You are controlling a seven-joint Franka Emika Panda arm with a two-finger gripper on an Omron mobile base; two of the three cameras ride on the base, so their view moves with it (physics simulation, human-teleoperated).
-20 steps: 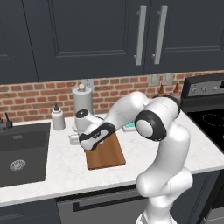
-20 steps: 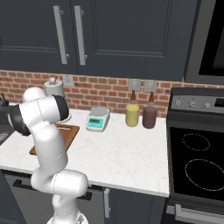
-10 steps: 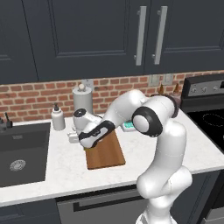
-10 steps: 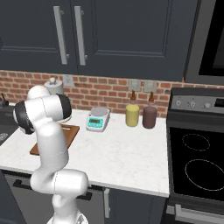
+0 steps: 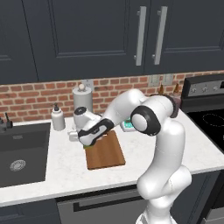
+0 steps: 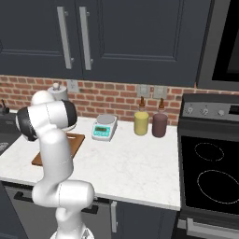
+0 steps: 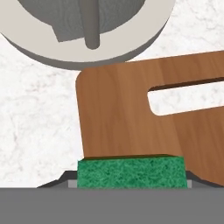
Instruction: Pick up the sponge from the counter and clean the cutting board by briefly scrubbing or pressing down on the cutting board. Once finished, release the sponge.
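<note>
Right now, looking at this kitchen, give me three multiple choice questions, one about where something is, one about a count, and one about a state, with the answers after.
1. Where does the white scale stand?
A. In the sink
B. On the counter, between the cutting board and the two bottles
C. On the stove

2. How many bottles stand by the brick wall left of the stove?
A. One
B. Four
C. Two

3. What is the state of the sponge?
A. Held in the gripper over the board's edge
B. Lying loose beside the sink
C. Resting on the scale

Answers:
1 B: the right base view shows it on the worktop with the board to its left and the bottles to its right.
2 C: a yellow bottle and a dark bottle stand side by side.
3 A: the hand view shows the green block between the fingers, above the board.
</note>
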